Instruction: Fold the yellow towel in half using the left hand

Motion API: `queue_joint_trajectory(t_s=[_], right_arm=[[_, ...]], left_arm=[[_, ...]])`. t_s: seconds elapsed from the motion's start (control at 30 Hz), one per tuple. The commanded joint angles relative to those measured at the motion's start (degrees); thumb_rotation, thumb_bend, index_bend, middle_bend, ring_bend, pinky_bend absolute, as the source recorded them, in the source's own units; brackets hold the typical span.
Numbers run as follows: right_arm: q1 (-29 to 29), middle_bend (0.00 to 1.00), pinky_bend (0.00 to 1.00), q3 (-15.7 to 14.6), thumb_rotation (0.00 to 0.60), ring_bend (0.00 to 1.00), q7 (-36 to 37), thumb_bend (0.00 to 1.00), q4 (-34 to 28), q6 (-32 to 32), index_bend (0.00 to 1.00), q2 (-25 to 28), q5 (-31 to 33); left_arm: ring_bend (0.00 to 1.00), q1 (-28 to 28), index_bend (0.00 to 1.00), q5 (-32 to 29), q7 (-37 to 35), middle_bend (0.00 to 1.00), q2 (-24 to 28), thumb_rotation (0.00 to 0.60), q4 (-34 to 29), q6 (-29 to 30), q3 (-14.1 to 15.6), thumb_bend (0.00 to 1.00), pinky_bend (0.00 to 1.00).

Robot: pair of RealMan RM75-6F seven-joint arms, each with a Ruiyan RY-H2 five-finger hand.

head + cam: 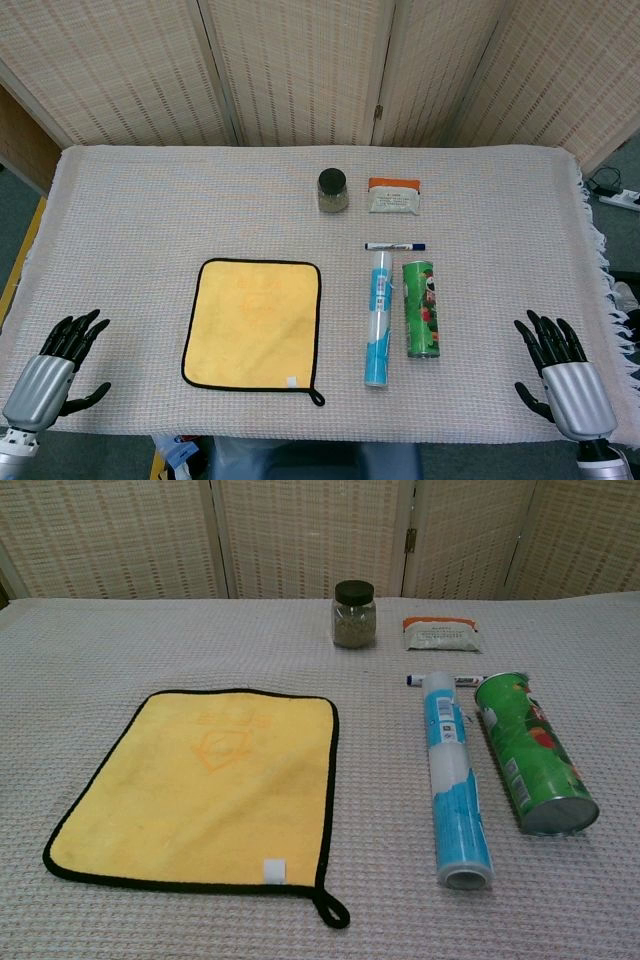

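Note:
A yellow towel (254,324) with a black border lies flat and unfolded on the table, left of centre; the chest view shows the same towel (210,785) with a hanging loop at its near right corner. My left hand (58,362) hovers over the near left table edge, well left of the towel, fingers spread and empty. My right hand (558,374) hovers over the near right edge, also spread and empty. Neither hand appears in the chest view.
Right of the towel lie a blue-and-white tube (377,317) and a green can (421,308) on their sides. Farther back are a marker pen (394,246), a dark-lidded jar (333,190) and a white packet (393,195). A woven cloth (130,220) covers the table.

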Motion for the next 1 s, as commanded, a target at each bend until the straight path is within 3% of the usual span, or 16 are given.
queue_joint_trajectory(t_s=[0.03, 0.23, 0.3, 0.37, 0.43, 0.5, 0.57, 0.63, 0.8, 1.0], right_arm=[[0.0, 0.0, 0.0, 0.0, 0.6, 0.0, 0.0, 0.31, -0.1, 0.0, 0.0, 0.0, -0.1], [-0.2, 0.0, 0.0, -0.7, 0.6, 0.0, 0.3, 0.31, -0.2, 0.0, 0.0, 0.3, -0.5], [-0.1, 0.0, 0.0, -0.8, 0.6, 0.0, 0.4, 0.31, -0.2, -0.3, 0.0, 0.3, -0.6], [0.1, 0.0, 0.0, -0.8, 0.6, 0.0, 0.6, 0.31, -0.4, -0.5, 0.0, 0.4, -0.6], [0.3, 0.0, 0.0, -0.4, 0.6, 0.0, 0.8, 0.31, -0.4, -0.3, 0.0, 0.5, -0.7], [0.4, 0.0, 0.0, -0.2, 0.6, 0.0, 0.8, 0.31, -0.5, -0.4, 0.0, 0.5, -0.3], [0.6, 0.0, 0.0, 0.0, 0.6, 0.0, 1.0, 0.31, -0.6, -0.7, 0.0, 0.5, 0.2], [0.8, 0.0, 0.0, 0.2, 0.6, 0.0, 1.3, 0.31, -0.6, -1.2, 0.0, 0.6, 0.8], [1.2, 0.0, 0.0, 0.6, 0.6, 0.0, 2.1, 0.31, -0.6, -2.0, 0.0, 0.9, 2.3], [1.5, 0.0, 0.0, 0.9, 0.6, 0.0, 2.6, 0.31, -0.5, -2.6, 0.0, 1.0, 3.3]], left_arm=[[0.07, -0.2, 0.01, 0.0, 0.0, 0.0, -0.2, 0.6, 0.1, -0.7, 0.0, 0.27, 0.0], [0.06, -1.7, 0.03, 2.8, -1.3, 0.01, -1.4, 0.6, 0.8, -1.7, 0.2, 0.28, 0.0], [0.11, -2.6, 0.07, 4.7, -3.0, 0.06, -2.6, 0.6, 1.5, -1.2, 0.0, 0.28, 0.05], [0.24, -4.0, 0.11, 5.7, -4.7, 0.16, -3.5, 0.6, 1.1, -1.1, -1.0, 0.28, 0.2], [0.44, -5.8, 0.15, 5.9, -5.1, 0.32, -4.6, 0.6, 0.4, -1.2, -3.0, 0.28, 0.42], [0.7, -7.8, 0.19, 5.5, -5.1, 0.55, -5.4, 0.6, -0.7, -2.4, -4.7, 0.28, 0.7], [0.85, -9.4, 0.21, 5.2, -4.2, 0.73, -5.0, 0.6, -2.2, -4.8, -5.2, 0.28, 0.85], [0.94, -10.9, 0.22, 4.5, -2.2, 0.84, -4.5, 0.6, -3.9, -7.0, -6.1, 0.28, 0.93], [1.0, -13.4, 0.31, 2.1, 0.4, 1.0, -6.2, 0.6, -5.7, -9.2, -8.8, 0.28, 1.0], [1.0, -19.3, 0.41, -7.0, -1.0, 1.0, -7.9, 0.6, -6.5, -21.0, -11.7, 0.29, 1.0]])
